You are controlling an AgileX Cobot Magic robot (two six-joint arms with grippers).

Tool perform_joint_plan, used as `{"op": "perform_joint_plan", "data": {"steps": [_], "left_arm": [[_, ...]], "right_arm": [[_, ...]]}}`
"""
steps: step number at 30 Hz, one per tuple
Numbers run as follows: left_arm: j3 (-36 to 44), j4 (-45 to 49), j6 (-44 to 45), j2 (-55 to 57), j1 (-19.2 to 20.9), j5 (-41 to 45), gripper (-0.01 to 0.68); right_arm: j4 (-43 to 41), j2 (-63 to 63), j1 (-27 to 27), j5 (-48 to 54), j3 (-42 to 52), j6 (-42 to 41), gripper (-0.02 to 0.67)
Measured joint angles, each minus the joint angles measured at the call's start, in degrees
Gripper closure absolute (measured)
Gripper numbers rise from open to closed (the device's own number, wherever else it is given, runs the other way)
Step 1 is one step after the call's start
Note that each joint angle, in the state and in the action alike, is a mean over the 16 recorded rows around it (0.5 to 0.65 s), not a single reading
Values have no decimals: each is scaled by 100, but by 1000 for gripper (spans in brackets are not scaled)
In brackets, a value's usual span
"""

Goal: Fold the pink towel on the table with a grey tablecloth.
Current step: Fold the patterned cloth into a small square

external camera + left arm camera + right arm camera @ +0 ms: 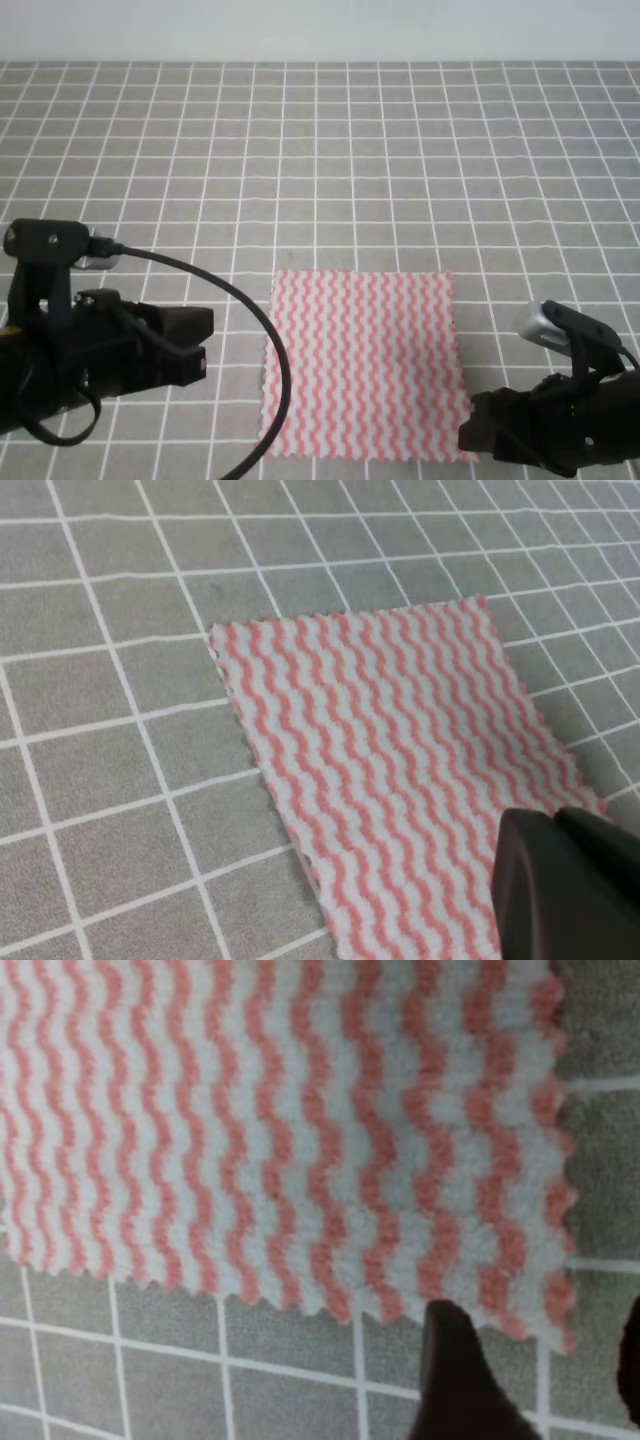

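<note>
The pink towel [365, 365] lies flat and unfolded on the table with a grey tablecloth [320, 150], near its front edge. My left gripper [205, 345] hovers left of the towel, apart from it. In the left wrist view its dark fingers [560, 890] sit pressed together over the towel [400, 770], so it looks shut and empty. My right gripper [468, 435] is at the towel's near right corner. In the right wrist view it [540, 1380] stands open, one finger [450, 1380] on either side of that scalloped corner [555, 1300], with nothing gripped.
The grey checked cloth stretches far back to a pale wall [320, 30]. A black cable [260, 320] loops from the left arm down past the towel's left edge. Nothing else lies on the table.
</note>
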Motion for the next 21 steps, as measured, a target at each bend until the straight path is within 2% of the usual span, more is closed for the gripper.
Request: {"op": "perform_joint_plan", "data": {"steps": [14, 21], "left_arm": [[0, -1, -1, 0, 0, 18, 674], [0, -1, 0, 0, 0, 28, 674]], "right_arm": [[761, 274, 7, -47, 4, -768, 329], [859, 379, 9, -97, -1, -894, 330]]}}
